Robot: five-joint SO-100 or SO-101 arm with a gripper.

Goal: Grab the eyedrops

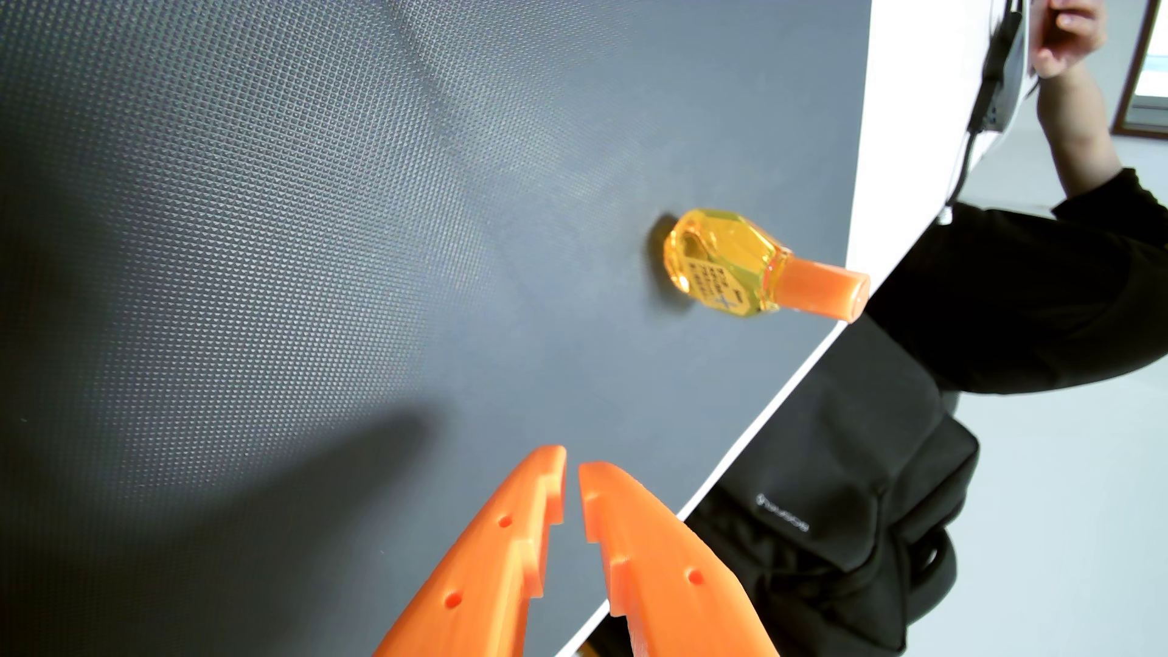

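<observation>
In the wrist view the eyedrops [733, 262] are a small clear yellow bottle with an orange cap, standing on a dark textured mat close to its right edge. My orange gripper [572, 464] enters from the bottom, well short of the bottle and to its lower left. Its two toothed fingers stand nearly together with only a narrow slit at the tips, and nothing is held between them.
The dark mat [284, 253] lies on a white table whose edge [790, 385] runs diagonally at the right. Beyond that edge sits a person in black [1043, 297] with a raised hand. A black bag [840, 505] lies below.
</observation>
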